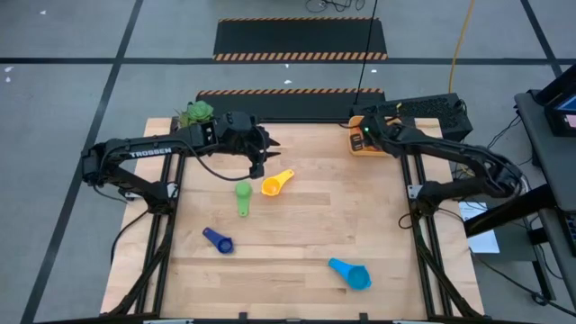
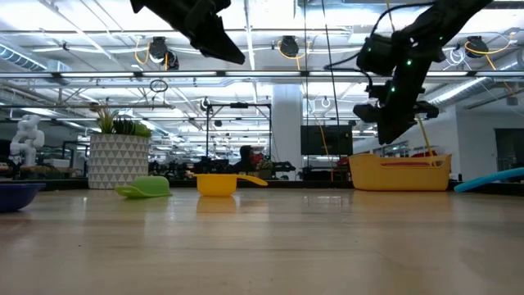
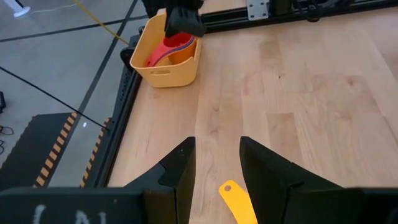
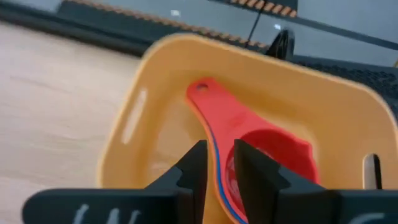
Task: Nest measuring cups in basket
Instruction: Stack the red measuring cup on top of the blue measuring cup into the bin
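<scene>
meanwhile the right gripper [image 4: 216,163] hovers with jaws parted over the red cup [image 4: 261,149] in the basket [image 4: 155,81], while the left gripper [image 3: 216,163], released, hangs above the yellow cup [image 1: 276,183].

On the wooden table [image 1: 297,243] lie four cups: green [image 1: 243,193] and yellow [image 1: 273,185] side by side near the middle, dark blue [image 1: 219,240] toward the front left, and blue [image 1: 353,274] toward the front right. The left gripper [image 1: 258,155] hangs just behind the green and yellow cups. The right gripper [image 1: 367,137] is over the basket [image 1: 363,149] at the far right corner. A plant [image 1: 193,112] sits at the far left corner.
</scene>
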Robot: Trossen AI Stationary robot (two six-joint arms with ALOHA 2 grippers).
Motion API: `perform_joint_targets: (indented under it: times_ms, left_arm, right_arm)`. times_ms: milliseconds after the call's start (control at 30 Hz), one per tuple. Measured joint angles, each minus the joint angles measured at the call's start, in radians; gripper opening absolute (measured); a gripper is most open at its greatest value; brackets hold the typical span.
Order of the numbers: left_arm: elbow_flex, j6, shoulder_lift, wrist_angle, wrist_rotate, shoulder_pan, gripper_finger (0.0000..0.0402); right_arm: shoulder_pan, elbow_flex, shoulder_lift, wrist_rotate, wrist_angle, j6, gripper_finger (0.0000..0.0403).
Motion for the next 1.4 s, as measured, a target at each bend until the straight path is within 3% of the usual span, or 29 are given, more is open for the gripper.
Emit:
perform_joint_targets:
  times_ms: [400, 900, 1400]
  left_arm:
    - [0.0, 0.017, 0.0, -0.003, 0.001, -0.011, 0.0129]
    - [0.0, -0.005, 0.0, -0.012, 0.0, -0.017, 0.0129]
    - [0.0, -0.003, 0.0, -0.015, 0.0, -0.03, 0.0129]
  right_arm:
    - [-0.059, 0.0, 0.12, -0.007, -0.031, -0.063, 0.0003]
    - [-0.071, 0.0, 0.193, 0.012, -0.029, -0.087, 0.0004]
    - [-0.04, -0.001, 0.172, -0.014, 0.006, -0.144, 0.0004]
